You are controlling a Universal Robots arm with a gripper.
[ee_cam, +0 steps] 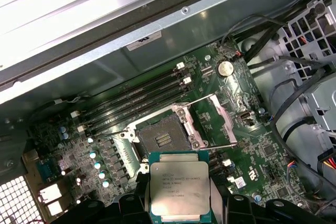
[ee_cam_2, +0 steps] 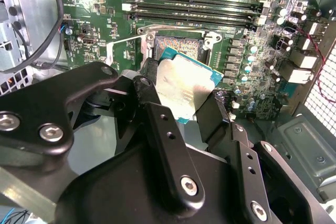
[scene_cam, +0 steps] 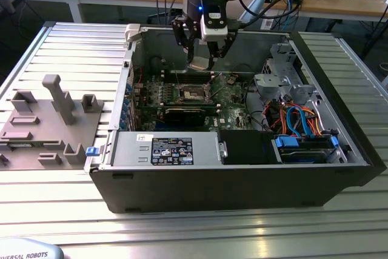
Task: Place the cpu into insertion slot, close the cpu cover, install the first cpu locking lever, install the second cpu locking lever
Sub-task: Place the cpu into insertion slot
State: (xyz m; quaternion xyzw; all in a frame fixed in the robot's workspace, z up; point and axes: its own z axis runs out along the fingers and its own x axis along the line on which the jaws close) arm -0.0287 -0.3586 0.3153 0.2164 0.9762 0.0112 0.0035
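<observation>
Currently the black two-fingered gripper (ee_cam_2: 181, 98) pinches the flat square silvery-topped cpu (ee_cam: 180, 190) above the dark metal-rimmed insertion slot (ee_cam: 164, 139), so placing it well likely means keeping it level, squared to that slot, clear of the open silvery cpu cover (ee_cam: 216, 120).

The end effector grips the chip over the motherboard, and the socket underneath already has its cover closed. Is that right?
No: the cover is open. The first wrist view shows it swung up beside the socket, whose contacts lie bare. The end effector does grip the chip over the motherboard.
</observation>
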